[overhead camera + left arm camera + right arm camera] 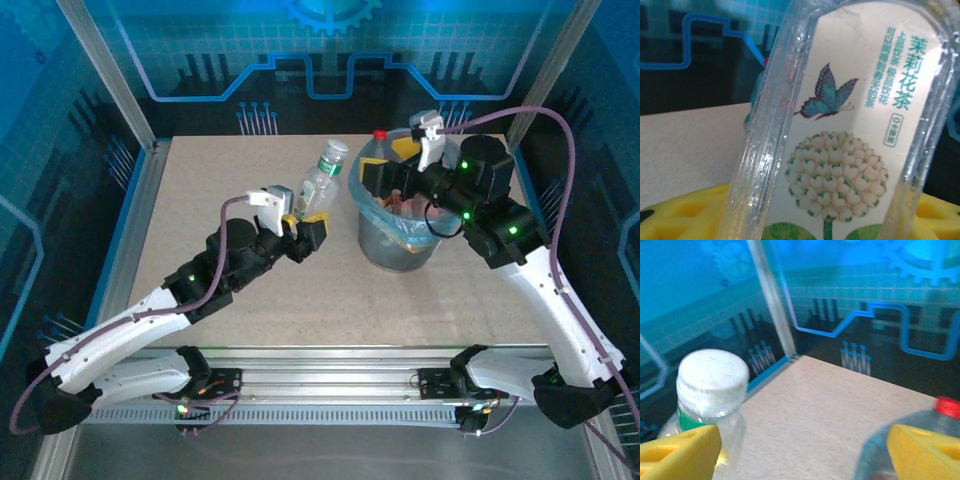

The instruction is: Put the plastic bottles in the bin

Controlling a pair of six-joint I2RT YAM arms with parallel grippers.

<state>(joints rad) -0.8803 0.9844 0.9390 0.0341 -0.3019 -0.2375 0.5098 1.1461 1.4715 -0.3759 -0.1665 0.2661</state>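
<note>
My left gripper (305,222) is shut on a clear plastic bottle (320,178) with a white cap, held tilted above the table, left of the bin. In the left wrist view its flower-and-butterfly label (850,150) sits between the yellow fingers (680,215) of my left gripper (810,222). The grey bin (400,245) has a light-blue bag. My right gripper (385,172) hovers open over its rim. A red-capped bottle (379,148) stands at the bin's far edge. In the right wrist view my right gripper (800,455) has nothing between its fingers; the white-capped bottle (712,377) is on the left and the red-capped bottle (946,407) on the right.
The beige tabletop (220,200) is bounded by blue rails and aluminium posts (105,80) at the back corners. Bare table (830,415) lies ahead of the right gripper. Both arm bases sit at the near edge.
</note>
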